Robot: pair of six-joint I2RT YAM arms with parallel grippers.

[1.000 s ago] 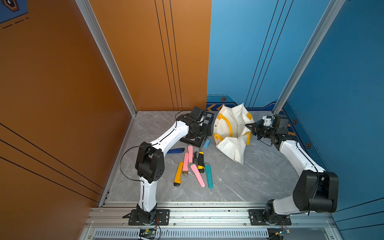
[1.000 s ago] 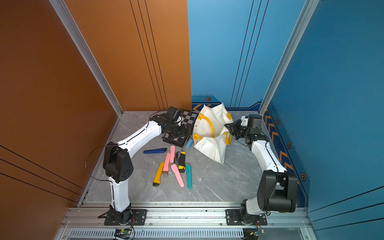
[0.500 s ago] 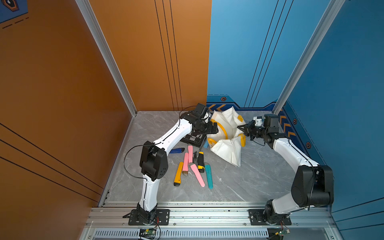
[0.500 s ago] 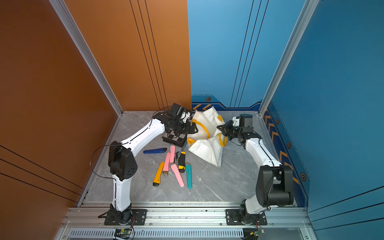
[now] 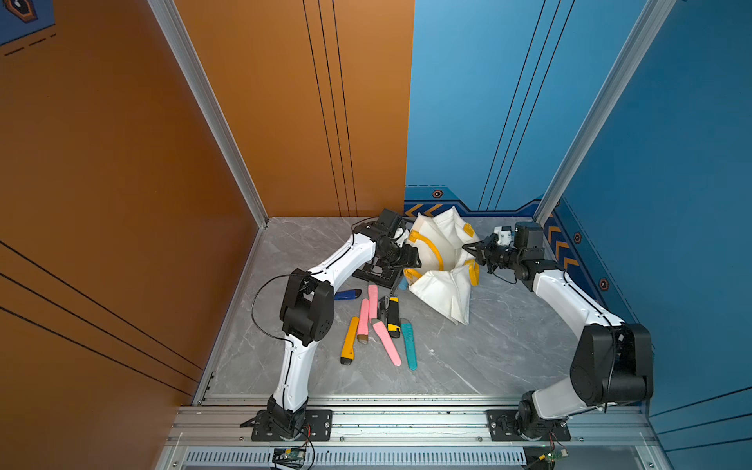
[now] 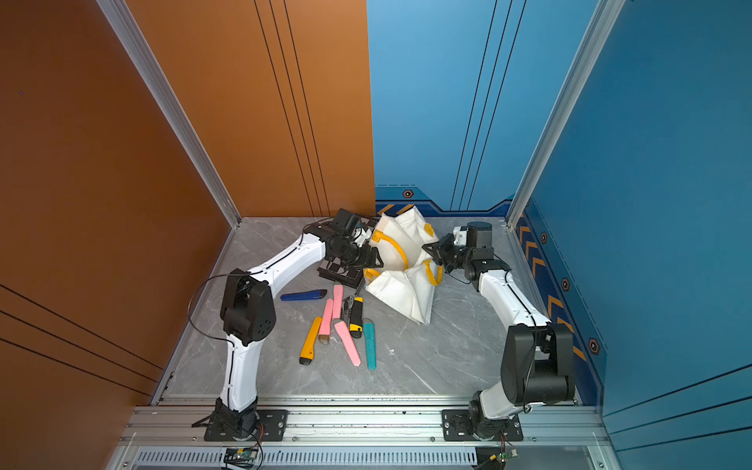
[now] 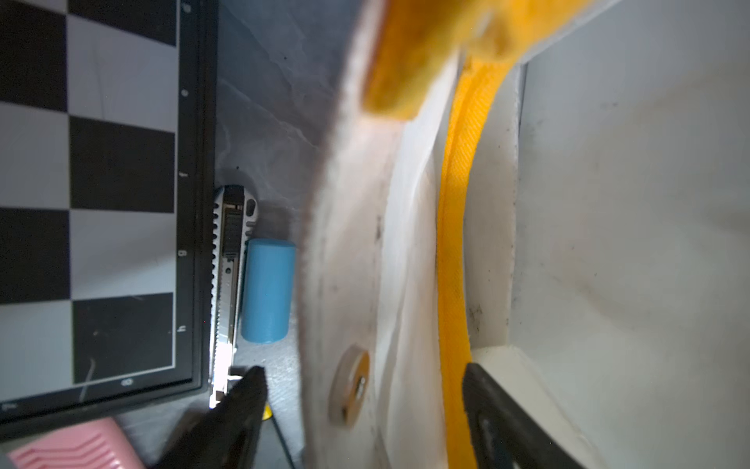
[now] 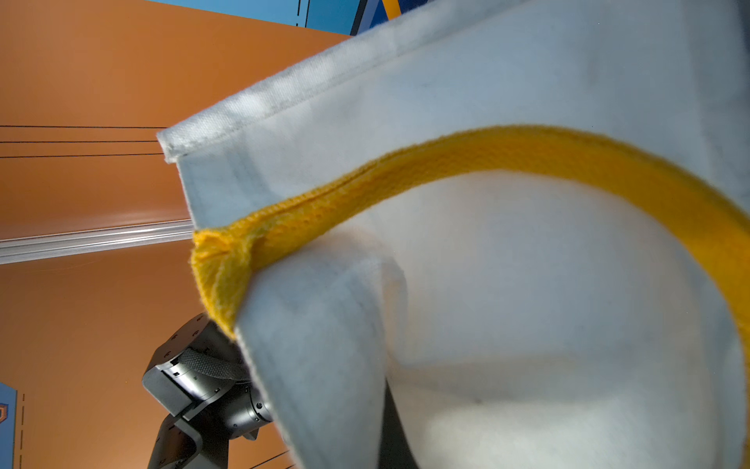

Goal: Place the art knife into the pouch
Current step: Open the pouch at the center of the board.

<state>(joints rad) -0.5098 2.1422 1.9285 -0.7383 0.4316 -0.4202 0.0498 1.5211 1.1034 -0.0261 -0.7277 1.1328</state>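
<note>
Grey marbled tabletop [image 5: 488, 358] carries a loose cluster of art knives on the near-left side of the pouch [image 5: 441, 285]. Nearest lie an orange art knife [image 5: 349, 341], a teal art knife [image 5: 409, 346] and a pink art knife [image 5: 386, 342]. Just behind them come two more pink ones [image 5: 363, 319] [image 5: 372, 301] and a yellow-and-black art knife [image 5: 393, 319]. A dark blue art knife [image 5: 347, 294] lies apart, further left of the pouch. None of them is in a gripper or in the pouch.

Closer to the pouch's left side, the left wrist view shows a silver art knife [image 7: 227, 284] lying along the edge of the chessboard [image 7: 101, 203]. A light blue cylinder [image 7: 268, 290] sits between that knife and the pouch's fabric.

The pouch stands crumpled with its mouth open and its yellow handles [image 5: 427, 244] showing. The left gripper [image 7: 363, 400] is at the pouch's left rim with jaws apart. One finger [image 7: 243, 406] is outside the fabric and one inside by a handle. On the pouch's right side, the right gripper [image 5: 472, 251] is pinched together on the rim, holding that edge up.
</note>
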